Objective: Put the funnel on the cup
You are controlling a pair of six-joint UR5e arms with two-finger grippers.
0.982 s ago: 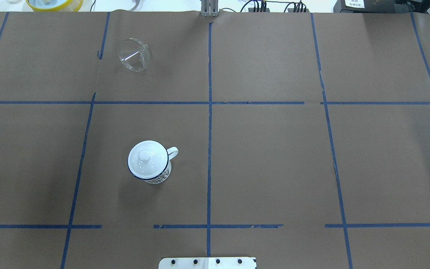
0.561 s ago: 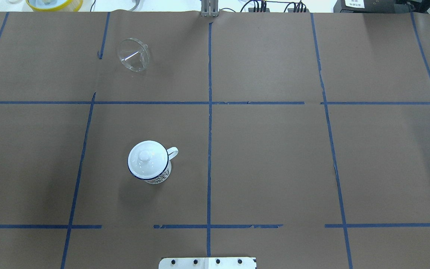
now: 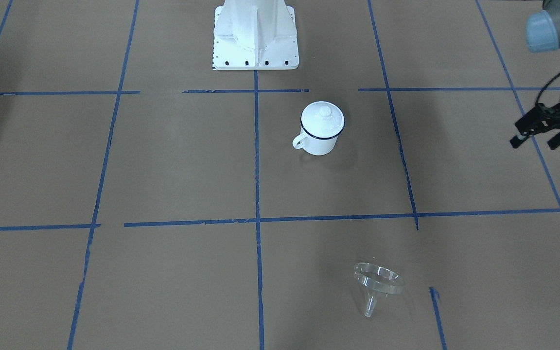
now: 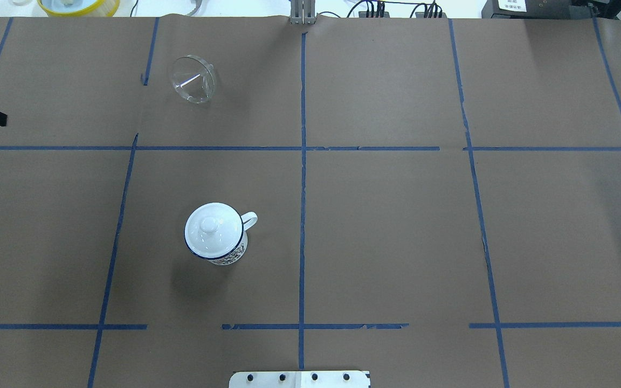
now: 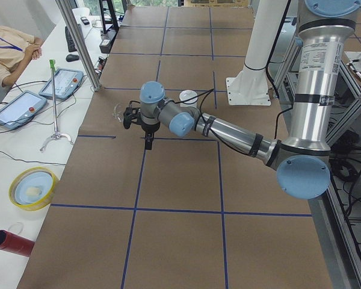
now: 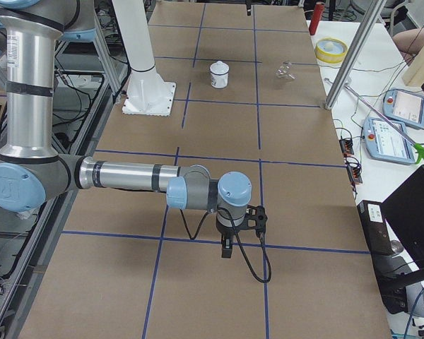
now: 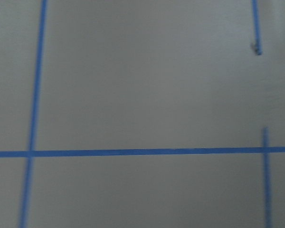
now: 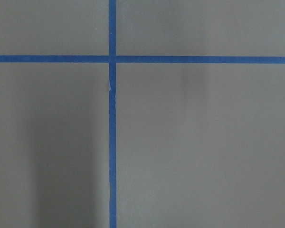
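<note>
The funnel (image 4: 193,79) is clear and lies tilted on its side at the far left of the brown table; it also shows in the front view (image 3: 376,284). The cup (image 4: 231,255) is a white mug with a dark blue rim, standing upright nearer the robot, handle to the right. A white knobbed lid (image 4: 211,227) sits on it. The cup shows in the front view (image 3: 318,142) too. My left gripper (image 3: 533,144) is open and empty, above the table well to the left of both. My right gripper (image 6: 228,244) shows only in the right side view; it is open and empty.
The white robot base (image 3: 255,34) stands at the near middle edge. A yellow bowl (image 4: 78,5) and cables lie beyond the far edge. A metal pole (image 5: 78,42), teach pendants and a seated person (image 5: 9,45) are along the far side.
A fingertip of my left gripper has come into the overhead view at its left edge. The funnel, cup and lid have not moved.
</note>
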